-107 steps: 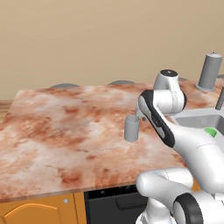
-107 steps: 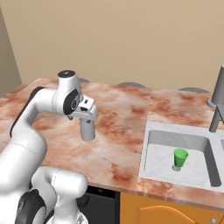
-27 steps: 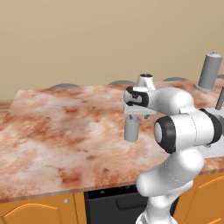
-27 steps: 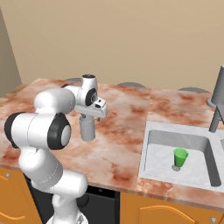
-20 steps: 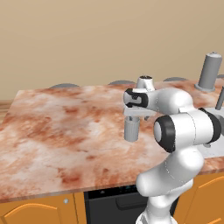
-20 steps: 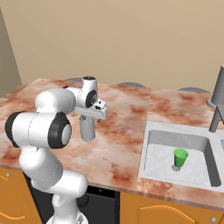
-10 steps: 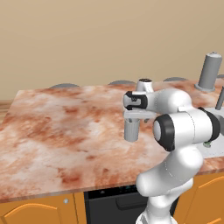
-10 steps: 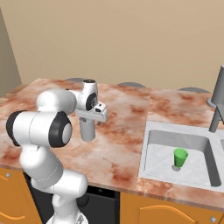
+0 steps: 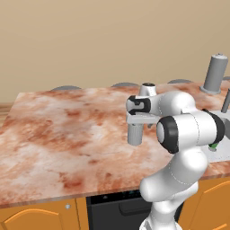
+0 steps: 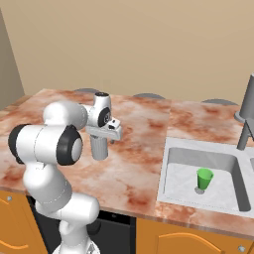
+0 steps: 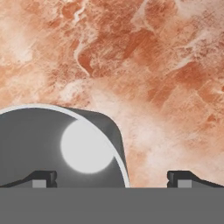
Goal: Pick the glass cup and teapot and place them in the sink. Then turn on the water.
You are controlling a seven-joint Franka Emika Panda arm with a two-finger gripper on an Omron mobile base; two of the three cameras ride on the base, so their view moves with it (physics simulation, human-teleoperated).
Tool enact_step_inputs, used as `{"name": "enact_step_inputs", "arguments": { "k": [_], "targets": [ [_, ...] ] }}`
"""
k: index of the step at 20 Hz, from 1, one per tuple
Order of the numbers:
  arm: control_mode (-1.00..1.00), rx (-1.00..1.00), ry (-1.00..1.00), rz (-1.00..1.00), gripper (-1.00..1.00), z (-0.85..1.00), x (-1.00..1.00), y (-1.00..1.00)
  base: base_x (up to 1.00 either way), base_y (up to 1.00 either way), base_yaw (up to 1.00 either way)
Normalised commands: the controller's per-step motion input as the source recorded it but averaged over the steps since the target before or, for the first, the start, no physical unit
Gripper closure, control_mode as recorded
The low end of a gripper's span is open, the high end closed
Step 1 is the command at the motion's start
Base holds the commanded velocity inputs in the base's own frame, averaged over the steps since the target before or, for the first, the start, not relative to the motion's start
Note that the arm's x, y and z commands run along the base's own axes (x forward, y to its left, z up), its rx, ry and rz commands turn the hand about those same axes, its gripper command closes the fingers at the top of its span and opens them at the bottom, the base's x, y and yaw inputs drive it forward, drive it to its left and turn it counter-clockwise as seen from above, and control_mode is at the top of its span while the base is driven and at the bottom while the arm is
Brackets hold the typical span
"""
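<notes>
The hand is covering the top of the glass cup (image 9: 134, 134) in both base views, and the hand view's lower edge is cutting off its near rim. The right edge is cropping the tap (image 10: 246, 114) and the sink (image 10: 168, 171) in the right base view. The fingers (image 11: 41, 178) are showing as tips only.

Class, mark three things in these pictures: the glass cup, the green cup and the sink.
glass cup (image 10: 99, 148): right base view, on its side wall below the hand.
green cup (image 10: 204, 178): right base view, on its side wall.
sink (image 10: 176, 172): right base view, on the bare basin floor.

End effector (image 11: 111, 177) downward, jaws wide apart
</notes>
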Motion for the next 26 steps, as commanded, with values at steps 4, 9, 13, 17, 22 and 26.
{"name": "enact_step_inputs", "arguments": {
  "k": [4,9,13,17,22,26],
  "targets": [
    [-1.00,0.00,0.00,0.00,-1.00,0.00,0.00,0.00,0.00,0.00,0.00],
    [-1.00,0.00,0.00,0.00,-1.00,0.00,0.00,0.00,0.00,0.00,0.00],
    [-1.00,0.00,0.00,0.00,1.00,0.00,0.00,0.00,0.00,0.00,0.00],
    [-1.00,0.00,0.00,0.00,1.00,0.00,0.00,0.00,0.00,0.00,0.00],
    [-1.00,0.00,0.00,0.00,1.00,0.00,0.00,0.00,0.00,0.00,0.00],
    [-1.00,0.00,0.00,0.00,1.00,0.00,0.00,-0.06,0.00,0.00,0.00]
  ]
}}
